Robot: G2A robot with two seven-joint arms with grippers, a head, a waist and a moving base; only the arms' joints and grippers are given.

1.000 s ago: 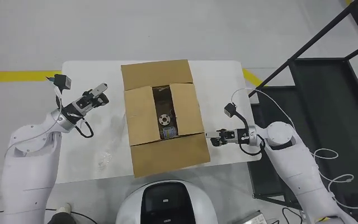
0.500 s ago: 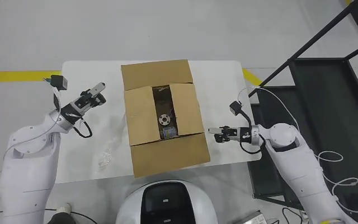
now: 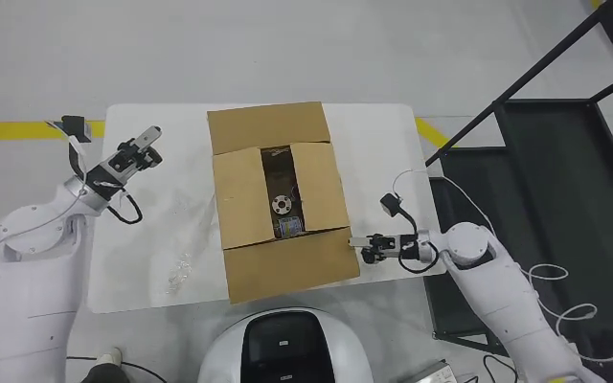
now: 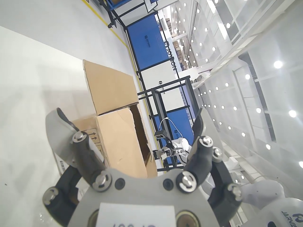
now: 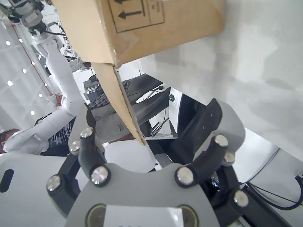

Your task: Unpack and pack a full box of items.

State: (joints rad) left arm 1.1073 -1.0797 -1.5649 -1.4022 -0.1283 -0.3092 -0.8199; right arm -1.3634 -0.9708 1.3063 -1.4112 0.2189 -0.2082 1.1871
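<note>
A brown cardboard box [image 3: 239,196] stands mid-table with its far and near flaps folded outward and its side flaps partly over the top. Through the gap I see several items [image 3: 282,205], one round and metallic. My left gripper [image 3: 148,137] hangs open over the table's far left part, apart from the box [image 4: 118,128]. My right gripper [image 3: 354,241] is at the box's near right corner. In the right wrist view it [image 5: 146,124] stands open with the corner of the near flap [image 5: 127,116] between its fingers, below the box wall [image 5: 151,12].
A crumpled clear plastic wrap [image 3: 187,251] lies on the white table [image 3: 383,144] left of the box. A black metal rack [image 3: 536,163] stands just off the table's right edge. Bare table lies on both sides of the box.
My left gripper has drawn back from the box toward the table's far left corner. My right gripper has come down at the near flap's corner.
</note>
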